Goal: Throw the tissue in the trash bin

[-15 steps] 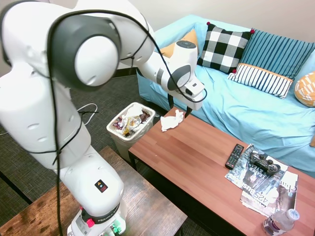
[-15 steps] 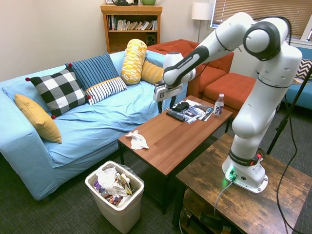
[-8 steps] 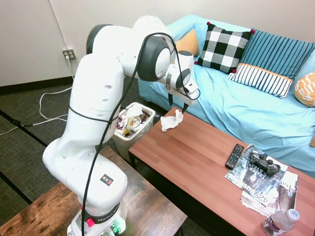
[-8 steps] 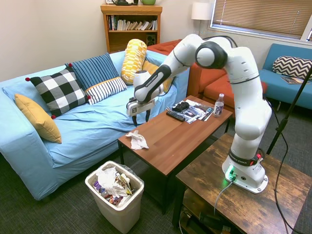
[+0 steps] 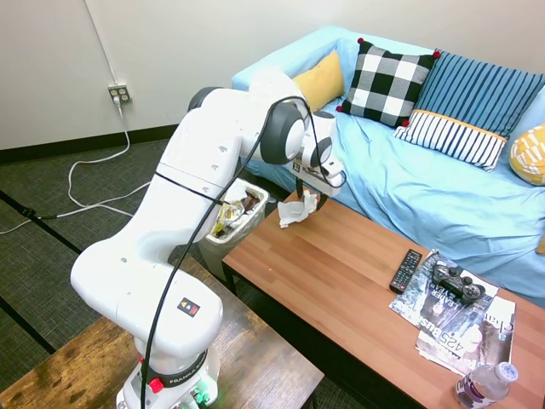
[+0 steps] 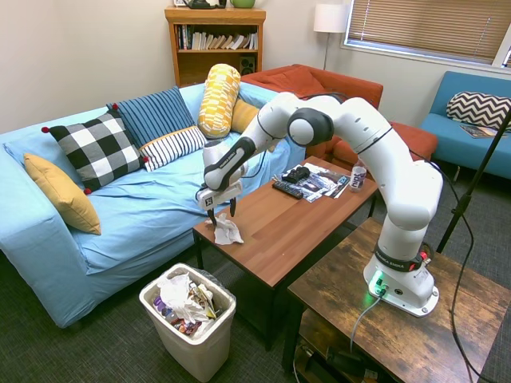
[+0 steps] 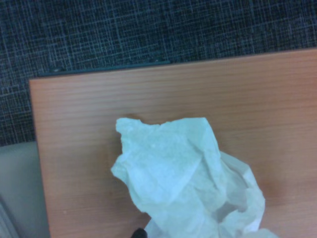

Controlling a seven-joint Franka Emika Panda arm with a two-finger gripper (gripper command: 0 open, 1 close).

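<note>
Second exterior view shows it best: the jaws (image 6: 221,212) hang spread, one dark finger to each side of the top of the tissue (image 6: 227,231), not yet pinching it as far as I can tell (the fingers are small and dark against the wood, so contact is hard to rule out). They point straight down, which suits a soft wad that can be taken from above with no care for its orientation.

The tissue lies crumpled at the corner of the table (image 6: 295,227) nearest the sofa (image 6: 144,199) and the trash bin (image 6: 190,319). In the wrist view it fills the lower middle of the picture, with the table edge and dark carpet (image 7: 148,29) beyond, so the hand is well centred over it.

The trash bin stands on the carpet just off that same corner, lower than the tabletop, its liner already holding wrappers and paper. That placement makes the carry short: a lift, a small swing past the table edge, and a release over the opening.

Further along the table, well apart from the tissue, lie a remote control (image 6: 287,190), a game controller (image 6: 296,173) on some magazines (image 6: 323,182), and a water bottle (image 6: 357,175). None is in the path to the bin.

The step in hand looks like the final descent before closing on the tissue.
</note>
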